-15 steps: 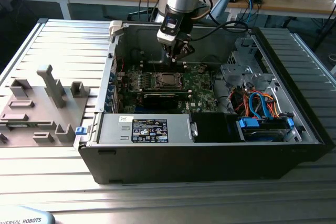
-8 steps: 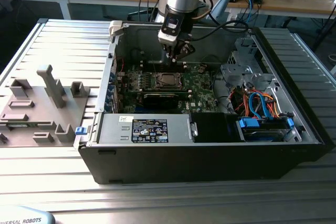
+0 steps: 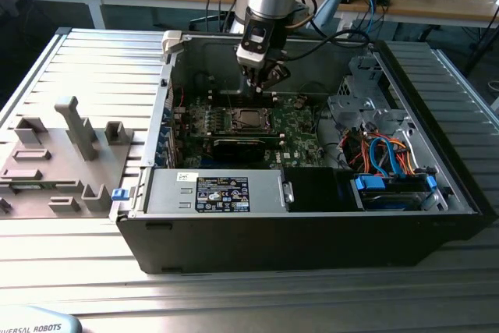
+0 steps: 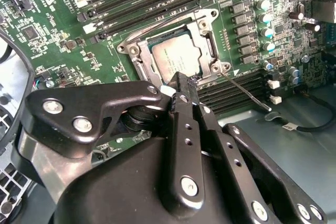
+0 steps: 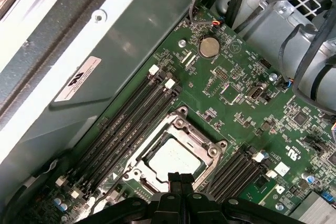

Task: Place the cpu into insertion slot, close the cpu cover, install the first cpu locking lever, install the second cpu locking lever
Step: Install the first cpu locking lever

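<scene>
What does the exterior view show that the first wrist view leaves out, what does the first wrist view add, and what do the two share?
The exterior view adds the whole open computer case, the grey fixture tray on the exterior view's left, the power supply and the blue cables. The first wrist view adds the round coin battery and the white label on the case wall. Both show the green circuit board, the cpu seated in its socket, and the hand close by it.

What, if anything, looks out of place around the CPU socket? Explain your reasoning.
One thin locking lever juts out from the socket's corner over the black memory slots rather than lying along the cpu cover, so it looks unlatched. The cpu sits flat inside the cover.
</scene>
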